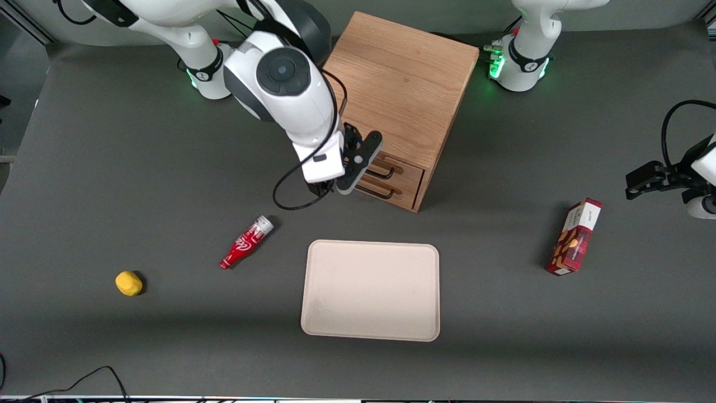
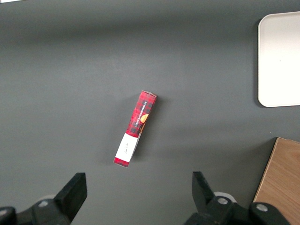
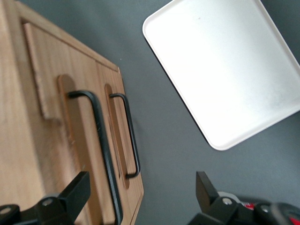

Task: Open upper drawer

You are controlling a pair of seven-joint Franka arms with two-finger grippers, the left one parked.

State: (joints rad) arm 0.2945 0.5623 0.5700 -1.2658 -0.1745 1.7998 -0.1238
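Both fingers of the hand (image 3: pixel 140 197) are spread apart, well above the upper drawer's (image 3: pixel 61 122) handle.

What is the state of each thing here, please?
Upper drawer: shut, handle not gripped.
Lower drawer: shut.
Pincer: open, in front of the drawers.
Bottle: lying down, capped.
Box: lying, closed.
Tray: flat on the table.

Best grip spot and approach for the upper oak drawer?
Take the upper light-oak drawer by its long thin black wire handle, near mid-span, coming straight at the cabinet's front. The bar stands off the drawer face over a recess, leaving finger room. The tool sits open in front of it, well above the handle.
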